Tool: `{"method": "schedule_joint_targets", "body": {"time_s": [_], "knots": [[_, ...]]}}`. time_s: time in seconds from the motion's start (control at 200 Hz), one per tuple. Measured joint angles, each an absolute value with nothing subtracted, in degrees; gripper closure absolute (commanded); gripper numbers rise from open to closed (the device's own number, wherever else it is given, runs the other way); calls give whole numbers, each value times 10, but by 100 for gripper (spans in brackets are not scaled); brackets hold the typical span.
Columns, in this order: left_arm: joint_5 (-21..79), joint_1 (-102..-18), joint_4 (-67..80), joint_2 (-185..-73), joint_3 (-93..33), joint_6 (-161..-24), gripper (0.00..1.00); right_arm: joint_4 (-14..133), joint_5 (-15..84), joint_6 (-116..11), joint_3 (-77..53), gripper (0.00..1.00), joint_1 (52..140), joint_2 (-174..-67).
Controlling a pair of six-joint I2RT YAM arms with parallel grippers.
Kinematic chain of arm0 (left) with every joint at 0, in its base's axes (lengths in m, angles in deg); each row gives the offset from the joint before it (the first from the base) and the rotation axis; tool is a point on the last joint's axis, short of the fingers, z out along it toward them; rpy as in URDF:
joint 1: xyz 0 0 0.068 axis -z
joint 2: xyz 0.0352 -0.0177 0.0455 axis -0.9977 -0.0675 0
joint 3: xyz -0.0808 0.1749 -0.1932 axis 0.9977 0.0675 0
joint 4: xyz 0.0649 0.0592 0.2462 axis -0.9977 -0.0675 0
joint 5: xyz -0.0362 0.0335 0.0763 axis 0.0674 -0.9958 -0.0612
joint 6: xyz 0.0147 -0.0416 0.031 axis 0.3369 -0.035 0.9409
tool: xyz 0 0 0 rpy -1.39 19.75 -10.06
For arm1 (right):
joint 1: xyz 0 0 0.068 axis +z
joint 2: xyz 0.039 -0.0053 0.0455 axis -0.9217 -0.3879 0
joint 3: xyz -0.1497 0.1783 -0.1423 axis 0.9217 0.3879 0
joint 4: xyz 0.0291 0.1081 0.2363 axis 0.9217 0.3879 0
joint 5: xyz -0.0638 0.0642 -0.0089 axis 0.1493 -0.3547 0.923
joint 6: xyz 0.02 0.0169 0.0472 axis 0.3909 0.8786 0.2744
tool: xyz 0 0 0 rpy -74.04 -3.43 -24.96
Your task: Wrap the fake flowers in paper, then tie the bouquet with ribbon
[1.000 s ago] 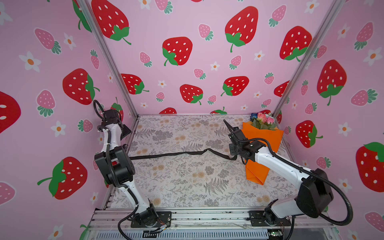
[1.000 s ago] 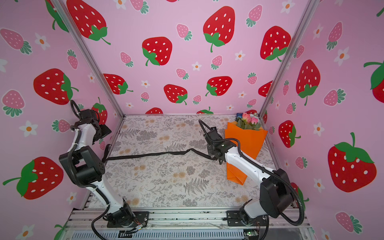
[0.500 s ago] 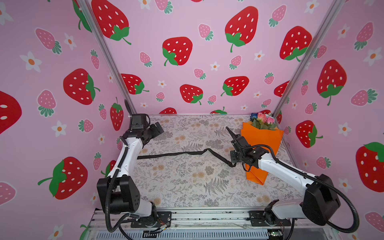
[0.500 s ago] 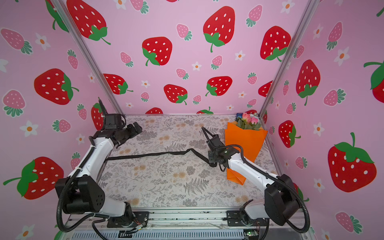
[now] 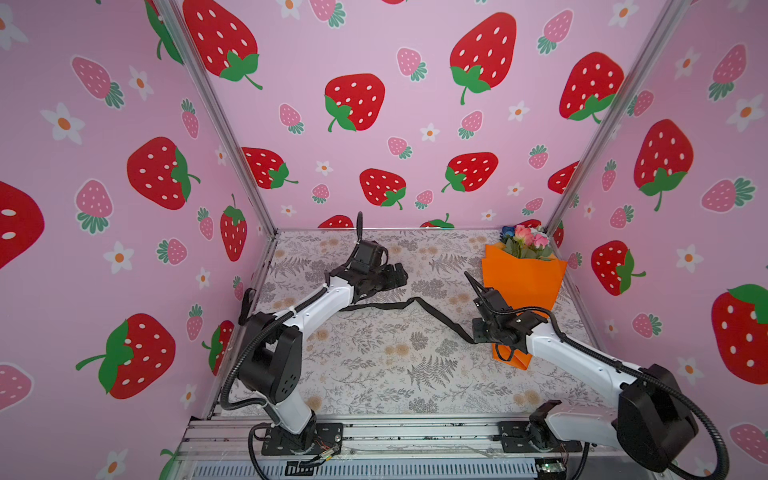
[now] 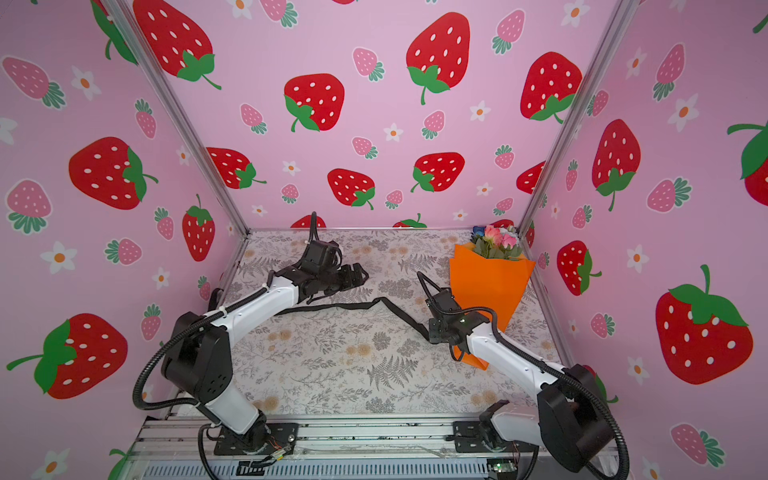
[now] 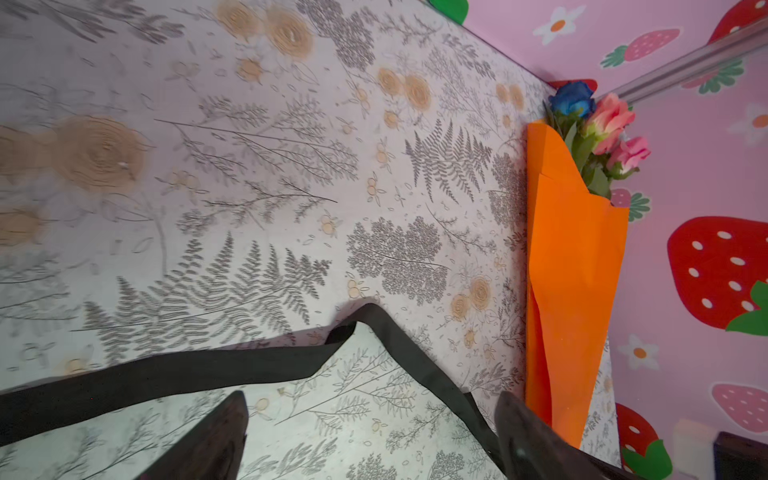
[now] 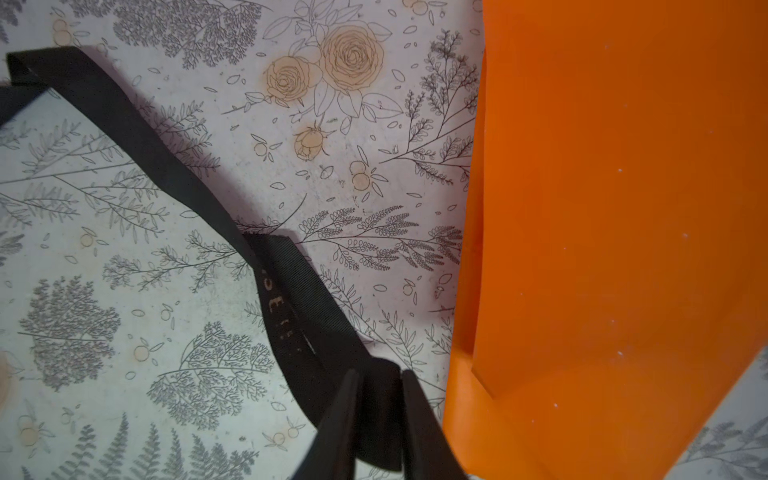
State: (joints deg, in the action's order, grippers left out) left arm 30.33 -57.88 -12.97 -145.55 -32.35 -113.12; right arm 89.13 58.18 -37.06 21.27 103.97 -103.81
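Note:
The bouquet of fake flowers stands in orange paper against the far right corner. A long black ribbon lies across the table. My left gripper hovers open over the ribbon's middle, holding nothing. My right gripper is at the ribbon's right end, beside the paper's lower part. Its jaws stand slightly apart with the ribbon's end lying between them.
Pink strawberry-print walls close in the left, back and right sides. The floral table cover spreads toward the front. A metal rail with both arm bases runs along the front edge.
My left arm has swung from the left wall out over the middle of the ribbon. My right gripper has drawn the ribbon end toward the front, and its jaws have parted.

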Motion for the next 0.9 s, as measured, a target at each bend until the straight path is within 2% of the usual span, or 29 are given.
{"method": "schedule_joint_targets", "body": {"time_s": [0.245,0.48,0.67,0.9], "knots": [[314,-516,-99,-1526,-395,-1155,21,891,580,-373,215,33,981,-972],[322,-482,-77,-1588,-445,-1167,22,890,573,-401,207,0,850,-946],[335,-458,-41,-1651,-509,-1179,21,873,540,-432,184,0,724,-955],[367,-440,-10,-1773,-630,-1212,21,825,475,-456,174,0,579,-1025]]}}
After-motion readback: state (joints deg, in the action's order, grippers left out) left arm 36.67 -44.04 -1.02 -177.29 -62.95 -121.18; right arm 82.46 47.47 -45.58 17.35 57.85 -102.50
